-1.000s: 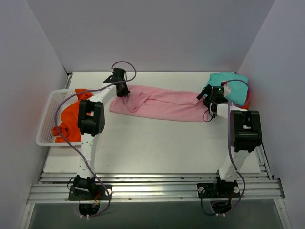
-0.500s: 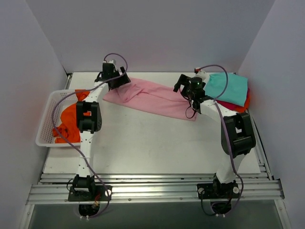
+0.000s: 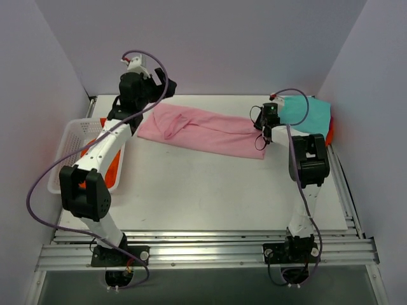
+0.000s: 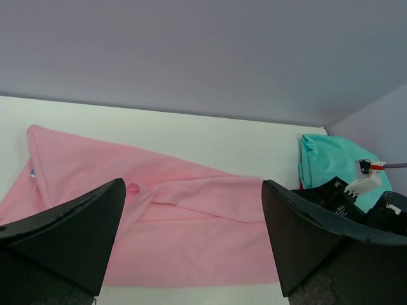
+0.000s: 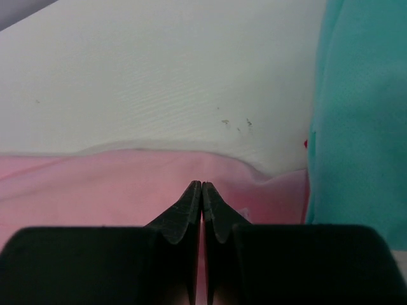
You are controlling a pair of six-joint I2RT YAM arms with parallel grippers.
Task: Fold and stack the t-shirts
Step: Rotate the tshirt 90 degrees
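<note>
The white worktop [image 3: 203,190] carries everything. The pink t-shirt [image 3: 203,130] lies across its far half as a long, narrow band, already doubled lengthwise, running from the far left down toward the right. At the left edge sits the white mesh basket [image 3: 67,143] with the orange t-shirt [image 3: 114,170] in it. In the far right corner the teal t-shirt [image 3: 308,111] rests folded on top of the red t-shirt [image 3: 329,133].

The step in hand looks like the crosswise fold of the pink band. The left gripper [image 4: 193,187] hangs above the band's left part, jaws spread wide and holding nothing. The right gripper [image 5: 201,185] is low at the band's right end, just beside the teal cloth, jaws pressed together. Whether any pink cloth is caught between them cannot be told.

To do this well, both ends should be pinched at the corners through all layers, so the band lifts as one piece. The right end should be taken clear of the teal edge, so the stack is not dragged. Then one end can be carried over the other, with the edges kept square.
</note>
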